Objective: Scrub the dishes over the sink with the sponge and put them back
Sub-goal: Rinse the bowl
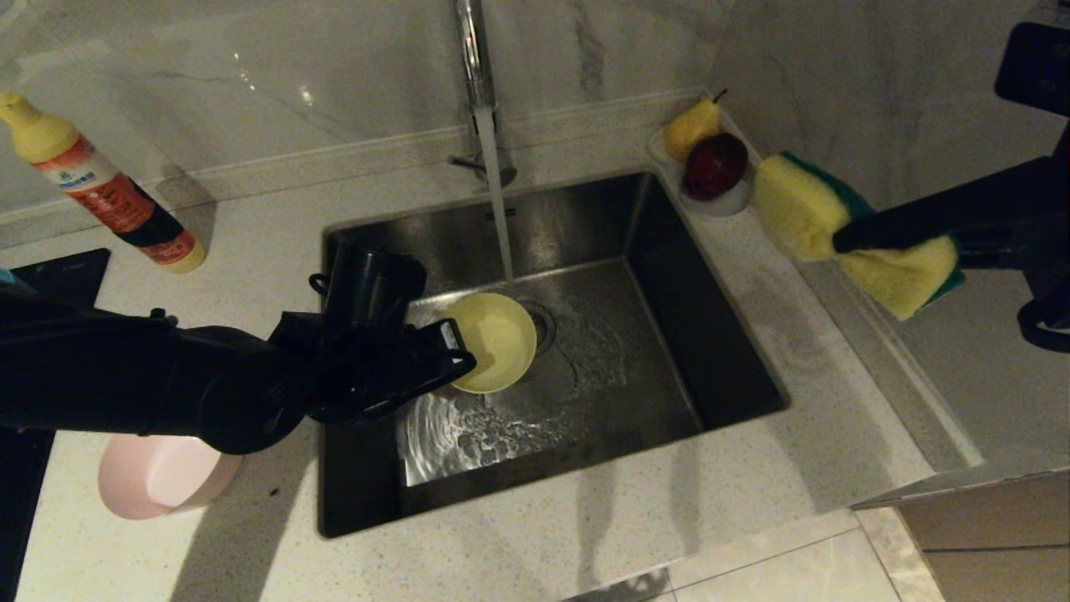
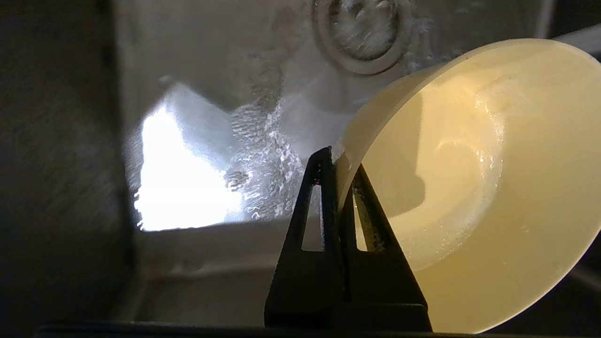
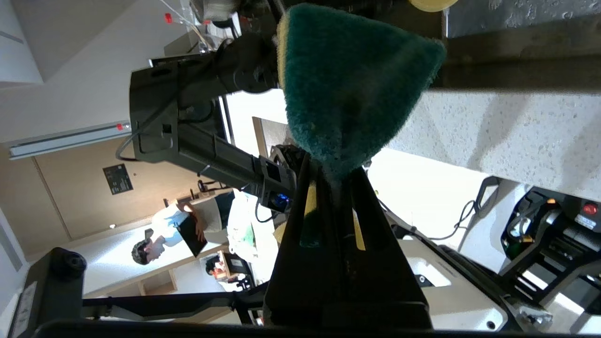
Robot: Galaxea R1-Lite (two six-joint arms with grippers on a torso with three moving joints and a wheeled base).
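Two grippers are engaged: the left gripper at frame centre pinches the yellow bowl rim above the sink; farther right, the right gripper clamps the sponge. Bring the sponge's green face into the tilted bowl.

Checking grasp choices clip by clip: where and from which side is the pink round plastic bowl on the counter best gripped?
Probably at its thin rim, one finger inside and one outside, coming from above. The pink round plastic bowl sits mouth up on the counter left of the sink, half hidden under the left arm. The left gripper pinches the yellow bowl the same way.
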